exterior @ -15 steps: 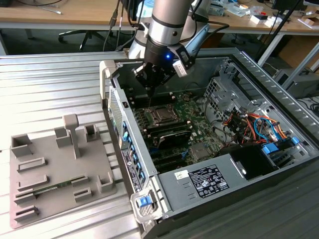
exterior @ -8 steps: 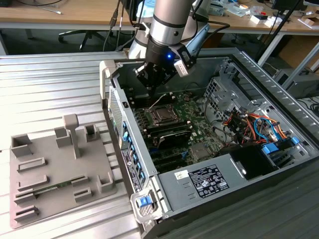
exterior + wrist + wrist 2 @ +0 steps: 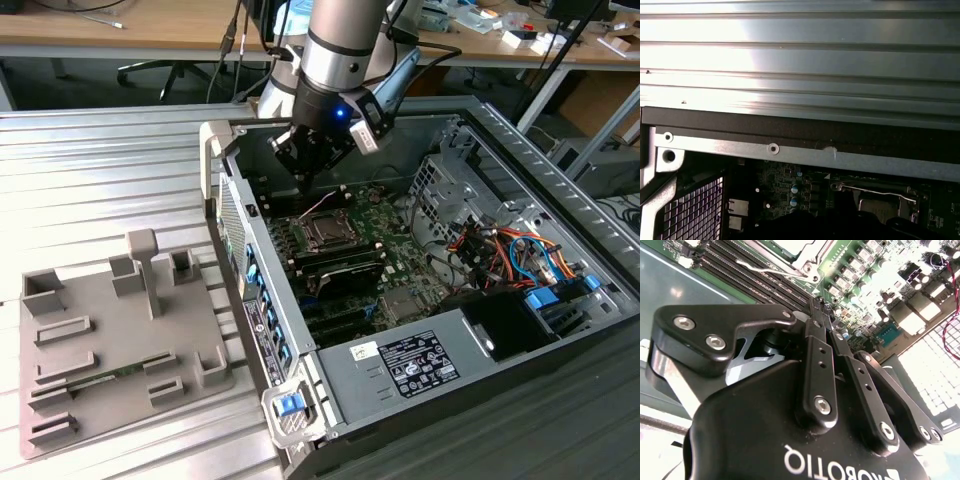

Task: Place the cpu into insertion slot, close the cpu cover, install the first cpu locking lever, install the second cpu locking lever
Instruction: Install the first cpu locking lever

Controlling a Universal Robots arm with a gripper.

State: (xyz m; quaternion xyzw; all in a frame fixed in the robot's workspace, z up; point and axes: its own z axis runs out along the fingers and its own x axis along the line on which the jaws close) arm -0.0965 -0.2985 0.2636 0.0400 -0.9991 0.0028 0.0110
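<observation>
Cpu (image 3: 326,233) is in the socket, just left of centre in the exterior view, grey top up, inside the open case (image 3: 262,330) on the ribbed tabletop (image 3: 100,160). The cover (image 3: 345,232) looks to be lying flat around it, though whether it is fully seated I can't tell. A thin wire lever (image 3: 318,206) stands off the socket's far edge, its long axis running from lower left to upper right of that frame; to my eye it isn't latched. And there's the pincer (image 3: 305,178), hanging tips-down just above and a touch toward the exterior view's left of the socket. So the cpu lies below it and slightly to the right, with the lever between the two. In the second wrist view the fingers (image 3: 812,347) sit pressed together with nothing visible between them.
</observation>
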